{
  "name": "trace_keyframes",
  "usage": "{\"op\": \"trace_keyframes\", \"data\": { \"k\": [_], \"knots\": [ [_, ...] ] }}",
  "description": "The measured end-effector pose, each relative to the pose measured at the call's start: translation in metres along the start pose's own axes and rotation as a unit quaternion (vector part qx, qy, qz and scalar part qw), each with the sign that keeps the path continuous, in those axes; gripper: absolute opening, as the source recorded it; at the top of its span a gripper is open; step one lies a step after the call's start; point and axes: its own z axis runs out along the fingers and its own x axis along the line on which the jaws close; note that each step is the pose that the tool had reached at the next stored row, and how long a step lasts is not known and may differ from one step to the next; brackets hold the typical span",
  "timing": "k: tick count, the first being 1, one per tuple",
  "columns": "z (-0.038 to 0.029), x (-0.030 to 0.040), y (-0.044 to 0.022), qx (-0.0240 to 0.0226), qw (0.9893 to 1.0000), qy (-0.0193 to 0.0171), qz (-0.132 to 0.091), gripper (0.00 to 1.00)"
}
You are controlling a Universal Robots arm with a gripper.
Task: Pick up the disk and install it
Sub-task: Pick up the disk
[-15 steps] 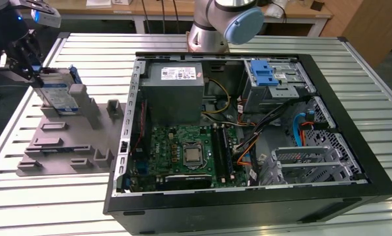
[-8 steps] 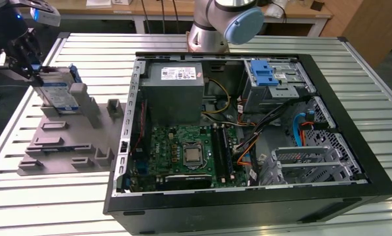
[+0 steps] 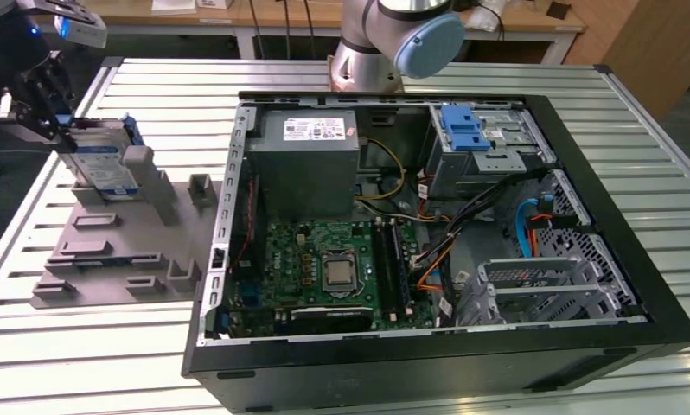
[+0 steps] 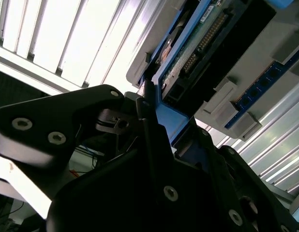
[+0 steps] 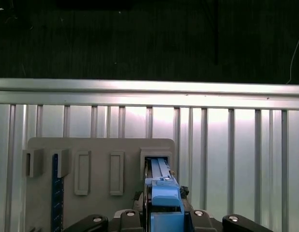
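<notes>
The disk point(image 3: 100, 164), silver with a white-and-blue label and a blue frame, stands on edge in a slot of the grey fixture point(image 3: 114, 251) at the exterior view's left. My gripper point(image 3: 59, 130) is at the disk's upper end, and its jaws look shut on the blue frame. In the first wrist view the blue frame point(image 5: 161, 191) sits between my dark fingers point(image 5: 139, 197), over the fixture's slot point(image 5: 156, 159). The second wrist view shows a finger point(image 4: 144, 108) against the disk's blue edge point(image 4: 171, 118), with its circuit board point(image 4: 198, 43) beyond.
An open computer case point(image 3: 576, 156) lies at the exterior view's right, with a drive bay holding a blue bracket point(image 3: 466, 130) at its far corner. The arm's base point(image 3: 380, 43) stands behind the case. A blue strip point(image 5: 55, 193) stands in another fixture slot. The slatted metal table point(image 5: 227, 145) ends just past the fixture.
</notes>
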Motion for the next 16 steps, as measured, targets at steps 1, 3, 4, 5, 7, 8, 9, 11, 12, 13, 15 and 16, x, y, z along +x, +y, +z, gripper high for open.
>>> {"op": "trace_keyframes", "data": {
  "k": [1, 3, 4, 5, 7, 8, 9, 11, 12, 13, 15, 16],
  "knots": [
    [0.0001, 0.0, 0.0, 0.0, 1.0, 0.0, 0.0, 0.37],
    [0.0004, 0.0, 0.0, 0.0002, 1.0, -0.0001, 0.0, 0.38],
    [0.0008, 0.0, -0.0001, 0.0003, 1.0, -0.0001, 0.0, 0.38],
    [0.0011, 0.0, -0.0001, 0.0003, 1.0, -0.0001, 0.0, 0.44],
    [0.0015, 0.0, -0.0001, 0.0001, 1.0, -0.0001, 0.0, 0.44],
    [0.0015, 0.0, -0.0001, 0.0001, 1.0, -0.0001, 0.0, 0.44],
    [0.0015, 0.0, 0.0, 0.0001, 1.0, 0.0, 0.0, 0.44],
    [0.0016, 0.0, -0.0001, 0.0001, 1.0, 0.0, 0.0, 0.42],
    [0.0016, 0.0, -0.0001, 0.0002, 1.0, 0.0, 0.0, 0.36],
    [0.0016, 0.0, -0.0001, 0.0002, 1.0, 0.0, 0.0, 0.36],
    [0.0016, 0.0, -0.0001, 0.0002, 1.0, 0.0, 0.0, 0.36],
    [0.0016, 0.0, -0.0001, 0.0002, 1.0, 0.0, 0.0, 0.36]
  ]
}}
